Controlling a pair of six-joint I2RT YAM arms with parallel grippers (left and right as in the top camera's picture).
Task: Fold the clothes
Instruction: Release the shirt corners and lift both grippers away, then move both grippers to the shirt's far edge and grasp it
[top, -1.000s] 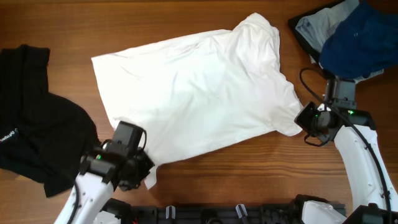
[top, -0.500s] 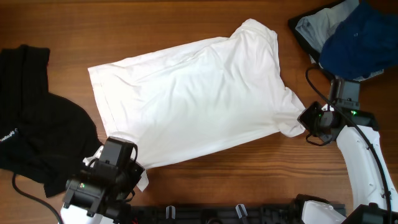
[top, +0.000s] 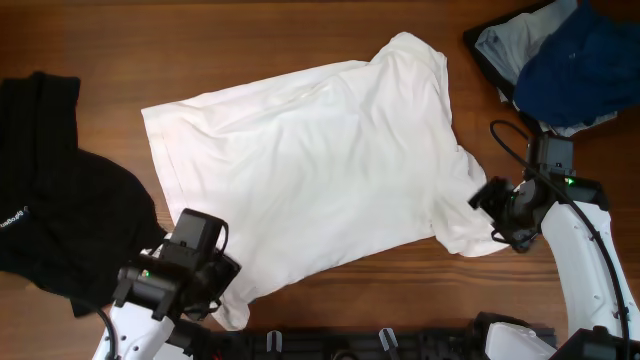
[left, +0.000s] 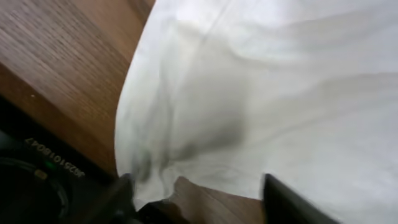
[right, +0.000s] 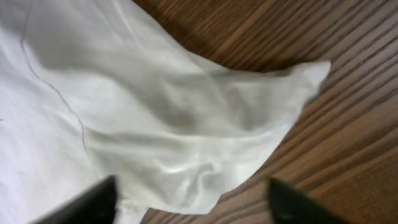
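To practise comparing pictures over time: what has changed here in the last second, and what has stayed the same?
Both arms pulled the white T-shirt toward the robot's edge of the table. Then the left arm's fingers and the right arm's fingers opened, letting go of its near corner and sleeve. The black garment and the blue and grey pile stayed put.

Wooden table (top: 250, 40): white T-shirt (top: 320, 170) spread flat at centre, black garment (top: 60, 200) at left edge, dark blue garment (top: 570, 60) and pale grey-blue garment (top: 503, 45) heaped at far right corner.
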